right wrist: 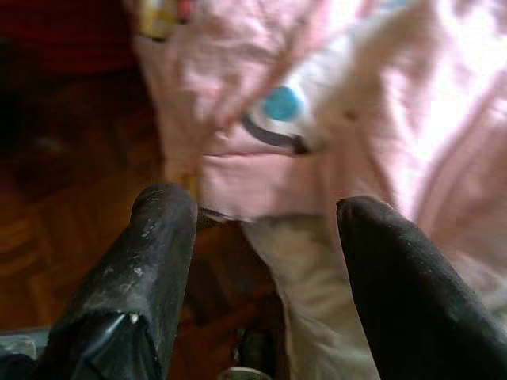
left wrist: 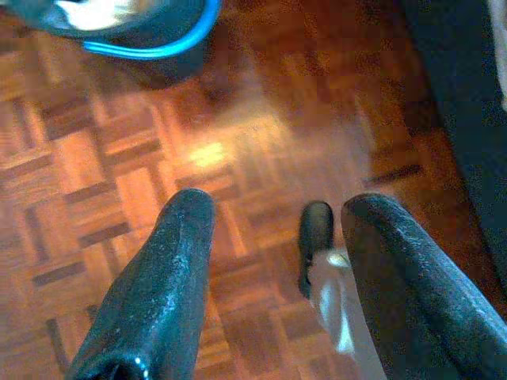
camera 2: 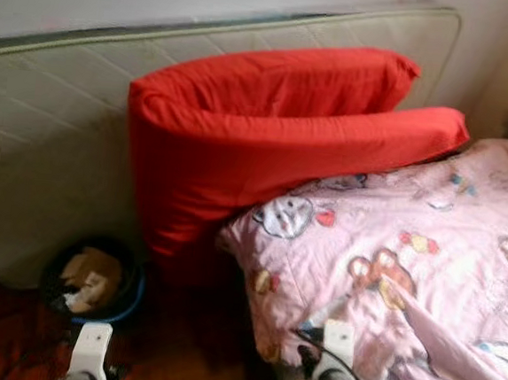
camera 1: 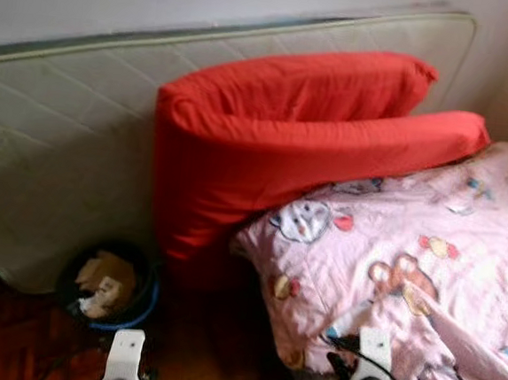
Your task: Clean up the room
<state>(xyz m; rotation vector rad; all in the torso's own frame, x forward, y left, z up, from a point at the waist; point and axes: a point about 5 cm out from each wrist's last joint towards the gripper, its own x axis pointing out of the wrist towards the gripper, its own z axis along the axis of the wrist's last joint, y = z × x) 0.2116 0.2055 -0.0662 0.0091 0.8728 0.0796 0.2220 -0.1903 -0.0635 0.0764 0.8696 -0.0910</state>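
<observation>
At the far left, a pale quilted mattress (camera 1: pixel 61 155) is seen propped on its edge against the wall, and near its foot a dark round bin with a blue rim (camera 1: pixel 108 286), holding crumpled paper and cardboard scraps, stands on the reddish parquet floor (left wrist: pixel 119 158). The left claw (left wrist: pixel 269 261) is held low over that parquet, its two black fingers spread and empty, with the bin just beyond it. A careless forward move could knock the bin over and scatter the scraps. In the middle, a large red folded cushion (camera 1: pixel 285 139) is leaned against the mattress, partly resting on the bed; it could slide to the floor if the bedding under it were tugged. To the right, a pink cartoon-print quilt (camera 1: pixel 407 266) is spread over the bed, its near edge hanging down. The right claw (right wrist: pixel 265 261) is held spread and empty close to that edge, where loose fabric or the black cable (camera 1: pixel 381 366) by the wrist could be snagged.
</observation>
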